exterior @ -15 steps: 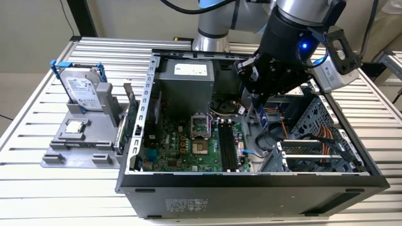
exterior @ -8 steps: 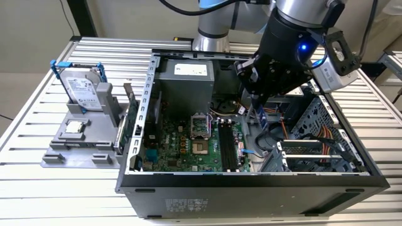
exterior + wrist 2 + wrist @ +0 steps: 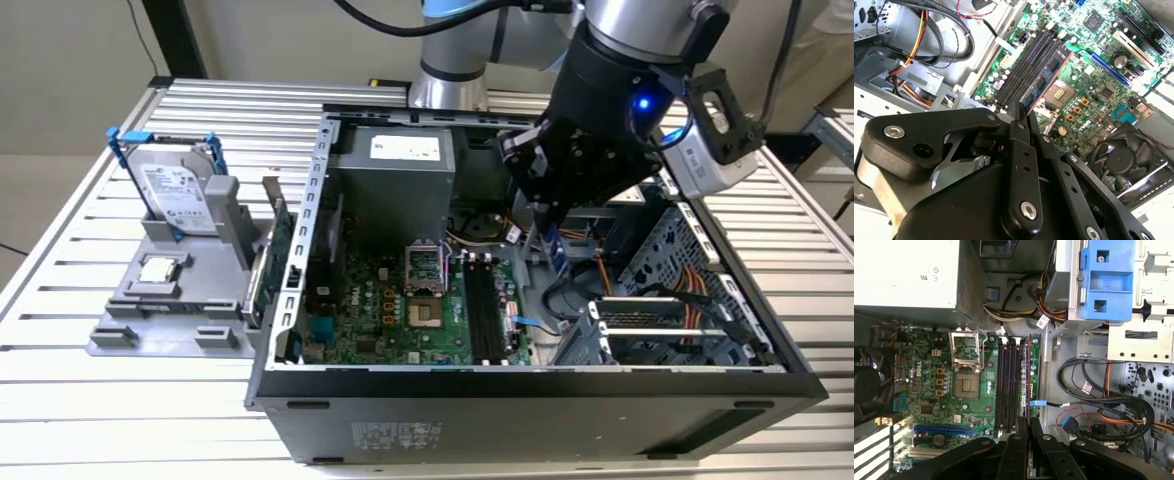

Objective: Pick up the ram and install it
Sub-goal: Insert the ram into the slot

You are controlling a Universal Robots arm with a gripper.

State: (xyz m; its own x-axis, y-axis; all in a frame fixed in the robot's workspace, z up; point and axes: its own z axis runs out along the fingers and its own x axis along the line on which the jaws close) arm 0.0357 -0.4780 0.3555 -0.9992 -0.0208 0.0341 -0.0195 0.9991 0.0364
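**A:** Start at the exterior view's left. What lies out there, well away from the memory slots?

**B:** A grey holder on the slatted table. It carries a silver hard drive standing in a blue bracket, with a small square CPU chip in front of it. Both sit outside the open computer case.

**A:** And inside the case, closer to the slots?

**B:** The green motherboard lies to the left of them, with the power supply beyond it. The open CPU socket is just beside the slots. The slots themselves are long, dark and bare.

**A:** Where is the ram?

**B:** The ram hangs on edge from the gripper, above the slots and a little to their right. In the second wrist view, the blue stick with its dark chips runs alongside the slots, starting from between the black fingers. It is not seated.

**A:** So the gripper is closed?

**B:** Yes, it is pinched on the ram's top end. In the first wrist view, the fingertips stand close together over the rightmost slots.

**A:** Is anything crowding it on the right?

**B:** Loops of black cable lie right of the slots. Orange and yellow wiring and the perforated drive cage are beyond that. The cooling fan sits on the other side, past the socket.
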